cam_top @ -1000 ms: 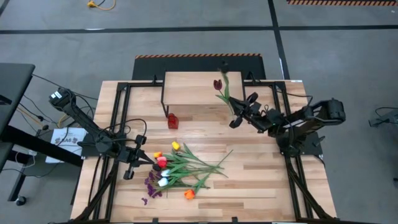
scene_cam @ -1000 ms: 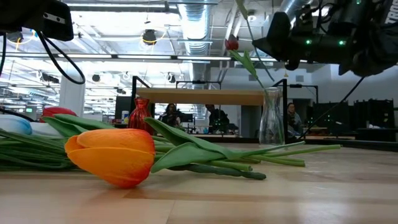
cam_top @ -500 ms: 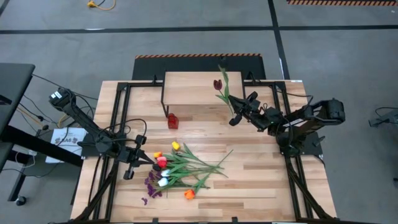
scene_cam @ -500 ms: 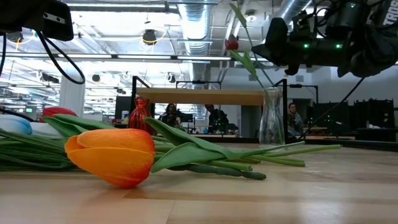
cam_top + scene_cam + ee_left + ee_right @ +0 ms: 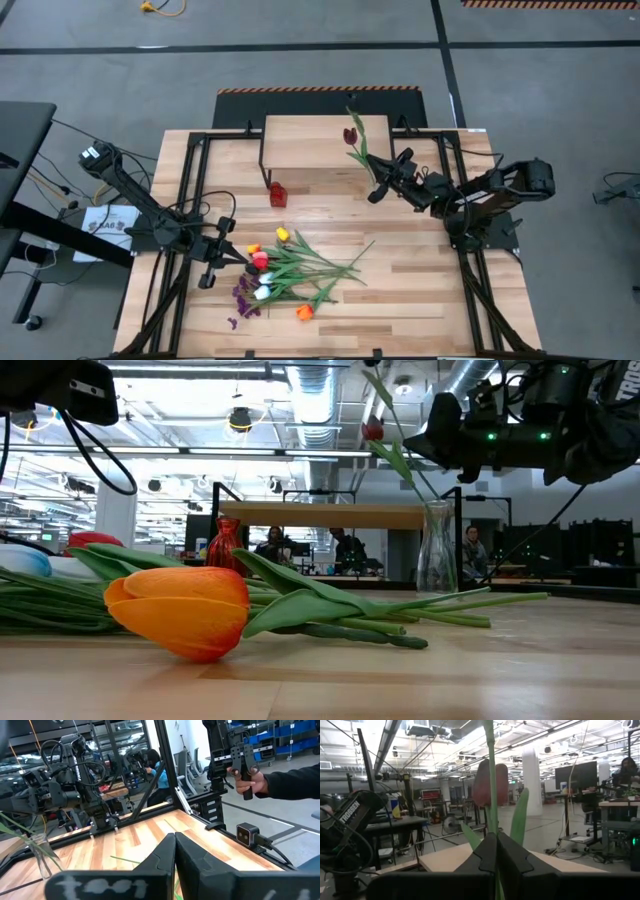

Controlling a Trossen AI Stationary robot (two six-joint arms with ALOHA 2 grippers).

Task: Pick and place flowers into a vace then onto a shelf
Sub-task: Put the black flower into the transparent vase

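Tulip: top leans farther over the shelf than before.
Right gripper: clamped on its stem.
Left gripper: closed, unmoved beside the flowers.

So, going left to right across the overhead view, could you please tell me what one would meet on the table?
left gripper, shut → small red vase → the heap of flowers lying on the table → dark maroon tulip over the shelf → right gripper, shut on that tulip's stem.
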